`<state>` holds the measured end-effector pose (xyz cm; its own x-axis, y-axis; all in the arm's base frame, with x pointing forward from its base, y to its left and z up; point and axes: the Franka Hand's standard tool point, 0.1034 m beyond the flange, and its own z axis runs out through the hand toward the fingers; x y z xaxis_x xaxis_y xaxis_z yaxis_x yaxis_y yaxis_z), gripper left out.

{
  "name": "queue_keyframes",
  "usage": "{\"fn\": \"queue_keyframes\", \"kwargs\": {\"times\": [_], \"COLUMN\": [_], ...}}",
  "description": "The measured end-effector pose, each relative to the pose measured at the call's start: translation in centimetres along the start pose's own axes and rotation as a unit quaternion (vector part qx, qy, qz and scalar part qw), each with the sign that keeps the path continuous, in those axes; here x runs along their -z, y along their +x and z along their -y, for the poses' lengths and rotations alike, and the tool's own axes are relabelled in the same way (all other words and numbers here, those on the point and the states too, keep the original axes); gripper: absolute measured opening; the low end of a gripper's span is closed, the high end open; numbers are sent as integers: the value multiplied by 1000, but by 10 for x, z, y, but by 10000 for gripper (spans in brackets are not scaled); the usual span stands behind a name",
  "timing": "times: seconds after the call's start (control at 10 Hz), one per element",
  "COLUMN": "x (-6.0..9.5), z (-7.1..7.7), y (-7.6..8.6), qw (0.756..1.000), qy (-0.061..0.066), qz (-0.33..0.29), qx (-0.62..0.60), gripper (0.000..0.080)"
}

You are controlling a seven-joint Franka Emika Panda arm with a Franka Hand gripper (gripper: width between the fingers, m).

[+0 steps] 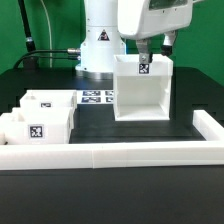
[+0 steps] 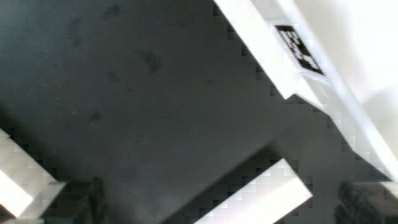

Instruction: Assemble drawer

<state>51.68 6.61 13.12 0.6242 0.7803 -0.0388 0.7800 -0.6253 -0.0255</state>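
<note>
Overhead, the gripper [image 1: 155,45] hung just above the drawer housing [image 1: 140,95], its fingers [image 2: 68,200] apart and clasping nothing. The housing stood upright on the black counter [image 1: 100,127]. Two trays [image 1: 42,118] sat together at the exterior view's left, near the marker board [image 1: 96,97].

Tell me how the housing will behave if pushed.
The housing looks like a stiff, hollow plastic shell, so probably light for its size. Standing flat on the table, it should slide rather than roll; a high push might tip it.
</note>
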Motion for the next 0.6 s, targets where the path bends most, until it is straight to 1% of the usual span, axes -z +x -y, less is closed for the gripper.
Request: {"fn": "queue_keyframes", "kwargs": {"times": [0.1, 0.2, 0.3, 0.4, 0.5, 0.6], "x": [0, 3, 7, 8, 8, 7], "z": [0, 1, 13, 31, 49, 61], "y": [-1, -6, -12, -19, -22, -23], "qw": [1000, 1000, 997, 993, 987, 981], "qy": [-1, -8, -22, -28, -35, -34], "qz": [-1, -11, -22, -24, -21, -19], "qx": [-2, -27, -70, -112, -156, -191], "gripper": [650, 650, 650, 650, 650, 650]}}
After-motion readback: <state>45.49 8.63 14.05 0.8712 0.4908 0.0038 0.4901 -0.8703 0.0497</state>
